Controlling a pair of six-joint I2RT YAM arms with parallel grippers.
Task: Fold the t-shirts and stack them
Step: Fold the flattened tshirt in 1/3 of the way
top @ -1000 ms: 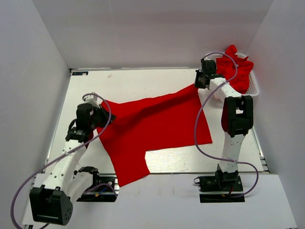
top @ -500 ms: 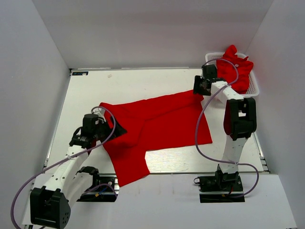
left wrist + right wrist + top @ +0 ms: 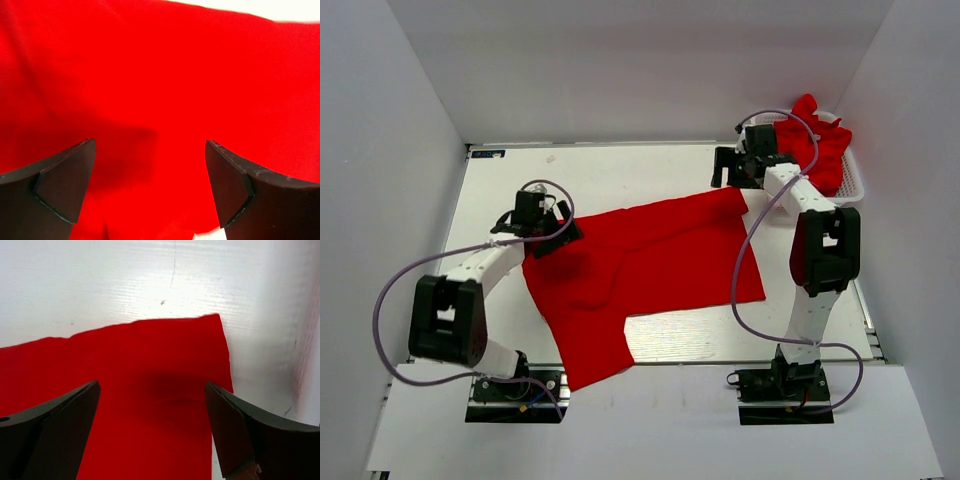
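One shirt (image 3: pixel 660 265) lies spread on the counter (image 3: pixel 620 170), a flap reaching toward the near edge. The left jaws stand wide apart over its left side, only red cloth below them. The right jaws are spread too, above the shirt's far right corner, gripping nothing. Far right, more shirts (image 3: pixel 815 140) sit heaped in the basket (image 3: pixel 858 185).

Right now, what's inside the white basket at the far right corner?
A crumpled heap of red t-shirts fills the basket, rising above its rim. How many, and anything beneath them, is hidden by the cloth.
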